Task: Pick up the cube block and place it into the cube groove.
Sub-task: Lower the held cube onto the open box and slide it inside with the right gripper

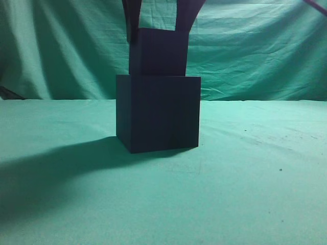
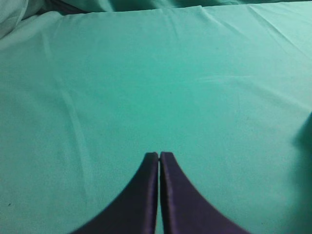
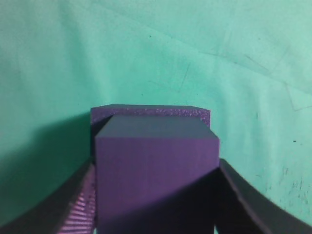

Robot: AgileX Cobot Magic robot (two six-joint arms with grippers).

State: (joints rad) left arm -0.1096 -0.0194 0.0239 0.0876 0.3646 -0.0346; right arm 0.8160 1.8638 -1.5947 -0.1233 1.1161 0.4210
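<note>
No readable writing or labels on anything in view. Counts: one cube block (image 1: 158, 52), one cube groove (image 1: 157, 112), two grippers. Right gripper (image 1: 157, 20) comes down from the top edge in the exterior view, its dark fingers (image 1: 132, 18) clamped on either side of the cube block. The cube block's lower edge sits at the top rim of the cube groove, most of the block above the rim; whether its bottom is inside the opening or just resting at the rim, can't tell from this angle. In the right wrist view the cube block (image 3: 156, 175) fills the gap between the fingers (image 3: 73, 204), with the lighter speckled rim of the cube groove (image 3: 151, 111) showing just behind and below it. Cube groove stands upright on the green-covered table (image 1: 245, 194), near the middle, throwing a shadow to the left. Its inside isn't visible. Left gripper (image 2: 159, 155) has its fingertips pressed together with only a hairline gap, holding nothing, hanging over bare green cloth well apart from both cubes. Green cloth backdrop (image 1: 255, 51) behind the table.
</note>
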